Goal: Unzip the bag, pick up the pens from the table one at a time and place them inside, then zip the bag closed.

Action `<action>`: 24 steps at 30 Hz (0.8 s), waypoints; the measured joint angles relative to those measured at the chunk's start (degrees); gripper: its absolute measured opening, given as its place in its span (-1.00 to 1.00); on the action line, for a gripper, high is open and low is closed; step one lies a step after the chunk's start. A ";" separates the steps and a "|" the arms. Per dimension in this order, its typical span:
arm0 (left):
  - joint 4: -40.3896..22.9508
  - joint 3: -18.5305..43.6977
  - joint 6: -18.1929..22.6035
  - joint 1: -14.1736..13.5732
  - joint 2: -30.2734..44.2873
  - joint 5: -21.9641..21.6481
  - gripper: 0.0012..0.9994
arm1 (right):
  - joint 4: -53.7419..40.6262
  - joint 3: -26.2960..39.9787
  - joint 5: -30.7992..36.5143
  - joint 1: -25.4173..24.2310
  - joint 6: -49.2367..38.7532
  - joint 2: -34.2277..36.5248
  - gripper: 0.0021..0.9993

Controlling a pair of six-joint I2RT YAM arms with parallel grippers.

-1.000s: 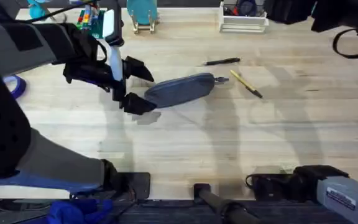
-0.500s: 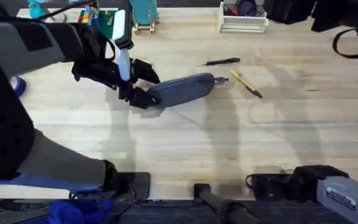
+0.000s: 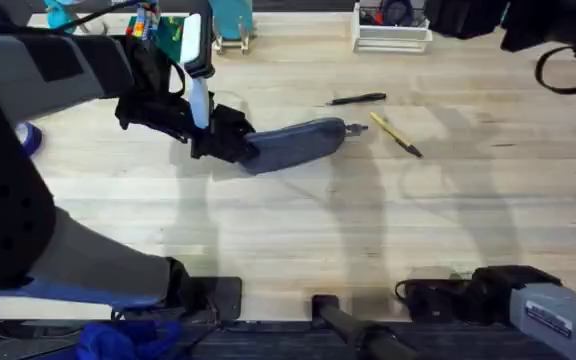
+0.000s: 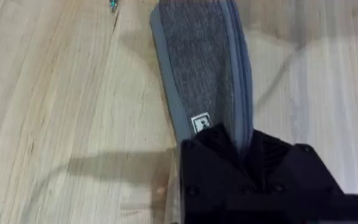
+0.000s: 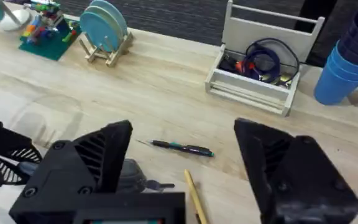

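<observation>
The blue-grey bag (image 3: 296,142) lies slanted on the table (image 3: 298,220), with its metal zipper pull (image 3: 357,128) at the right end. My left gripper (image 3: 230,146) is shut on the bag's left end. In the left wrist view the black fingers (image 4: 211,144) pinch the fabric of the bag (image 4: 201,68) by its zipper seam. The black pen (image 3: 358,99) lies behind the bag and the yellow pen (image 3: 396,134) just right of the pull. My right gripper (image 5: 182,129) hangs high and open above the black pen (image 5: 182,148) and the yellow pen (image 5: 194,196).
At the table's back edge stand a white rack (image 3: 393,32) with cables, blue plates in a wooden holder (image 3: 230,25) and a colourful toy (image 3: 153,30). Stacked blue cups (image 5: 347,65) stand right of the rack. Bare wood stretches in front of the bag.
My left gripper has moved right to the bag's left end and gone from open to shut on it. The pens and the right arm have not moved.
</observation>
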 joint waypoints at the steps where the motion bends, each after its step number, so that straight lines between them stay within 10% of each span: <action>1: -0.02 0.00 -0.02 0.00 0.00 0.00 -0.91 | -0.07 0.00 0.00 0.00 0.00 -0.02 0.99; 15: -0.04 0.02 -0.02 0.00 0.00 0.02 -0.92 | -2.53 0.00 -1.09 -0.08 1.51 -0.02 0.99; 24: -0.04 0.02 -0.02 0.00 0.00 0.02 -0.92 | -2.45 0.00 -12.94 -5.03 -7.83 2.44 0.99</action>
